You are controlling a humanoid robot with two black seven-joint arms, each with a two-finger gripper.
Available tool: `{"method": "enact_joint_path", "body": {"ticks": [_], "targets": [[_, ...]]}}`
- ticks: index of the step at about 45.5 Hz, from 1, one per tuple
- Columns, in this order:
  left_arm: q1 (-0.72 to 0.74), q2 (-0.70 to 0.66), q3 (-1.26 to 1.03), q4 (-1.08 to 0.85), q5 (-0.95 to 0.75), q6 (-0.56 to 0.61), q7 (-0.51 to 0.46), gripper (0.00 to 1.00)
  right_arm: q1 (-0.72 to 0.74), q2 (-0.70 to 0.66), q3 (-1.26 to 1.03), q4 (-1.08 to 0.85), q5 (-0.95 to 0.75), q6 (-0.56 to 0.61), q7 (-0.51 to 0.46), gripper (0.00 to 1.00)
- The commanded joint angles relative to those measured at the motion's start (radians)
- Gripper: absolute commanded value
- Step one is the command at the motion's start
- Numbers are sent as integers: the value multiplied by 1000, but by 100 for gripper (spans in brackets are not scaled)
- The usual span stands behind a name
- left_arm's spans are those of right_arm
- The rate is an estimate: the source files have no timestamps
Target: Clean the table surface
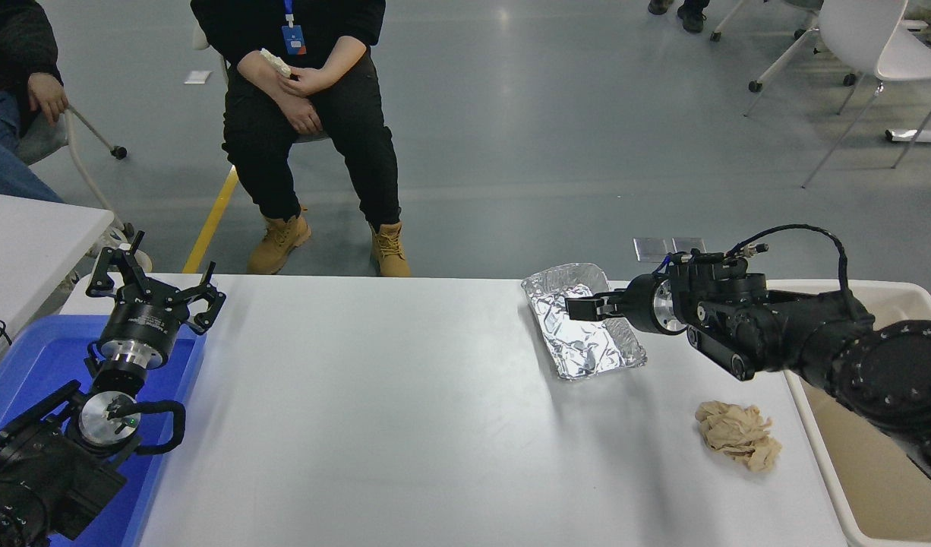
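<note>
The white table surface (397, 395) fills the lower middle of the head view. On its far right part lies a crumpled foil tray (591, 353), and a wad of crumpled brown paper (739, 434) sits nearer the right front. My right gripper (581, 308) reaches in from the right, pointing left and hovering over the foil tray's far half. It is seen edge-on, so its state is unclear. My left gripper (153, 282) is parked open at the lower left, holding nothing.
A beige bin (883, 471) stands off the table's right edge, under my right arm. A blue bin (25, 365) lies beneath the left arm. A smaller white table (25, 235) is at the left. A seated person (298, 114) faces the table from the far side.
</note>
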Motion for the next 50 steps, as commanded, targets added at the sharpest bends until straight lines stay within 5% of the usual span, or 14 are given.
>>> {"method": "enact_joint_path", "body": {"ticks": [1, 30, 50], "targets": [[0, 0, 0, 1, 0, 0, 0, 100, -73, 29, -5, -107, -4, -39, 0, 91], [0, 0, 0, 1, 0, 0, 0, 100, -180, 28, -5, -164, -2, -66, 0, 78], [0, 0, 0, 1, 0, 0, 0, 100, -206, 30, -3, -162, -2, -69, 1, 26]]}}
